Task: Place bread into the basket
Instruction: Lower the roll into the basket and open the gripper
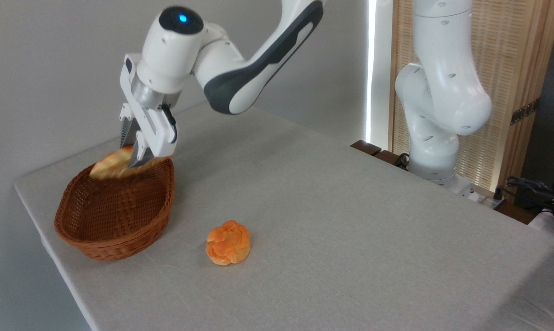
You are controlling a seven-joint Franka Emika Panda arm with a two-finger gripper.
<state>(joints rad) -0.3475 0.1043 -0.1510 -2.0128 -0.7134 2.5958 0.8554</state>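
**Loaf being released over far end of basket**

The gripper [136, 158] is opening its jaws to let go of the bread [109, 166], which is at the far rim of the basket [116, 216]. The loaf is blurred in this view. Its visible end juts to the left of the jaws, level with or slightly above the wicker edge. I cannot tell whether it touches the rim.

Risks noted:
- The loaf is long and sits near the far edge, not over the basket's middle. Released here, one end could, in my judgement, catch the rim and tip out onto the bench behind.
- The basket is light woven wicker standing close to the bench's left edge. A downward push from the jaws on its rim could tilt or slide it.
- The loaf looks soft, so a tight grip may deform it or let it pivot.

The round bun [228, 248] lies on the bench well apart from the basket, to the right and nearer the camera, clear of the work.

The bench [350, 220] is covered in a plain pale grey cloth, smooth and uncluttered. Behind it is a bare grey wall. At the right stands a slatted wooden screen [516, 82] with the arm's white base in front of it, and some cables [534, 188] lie at the far right edge.
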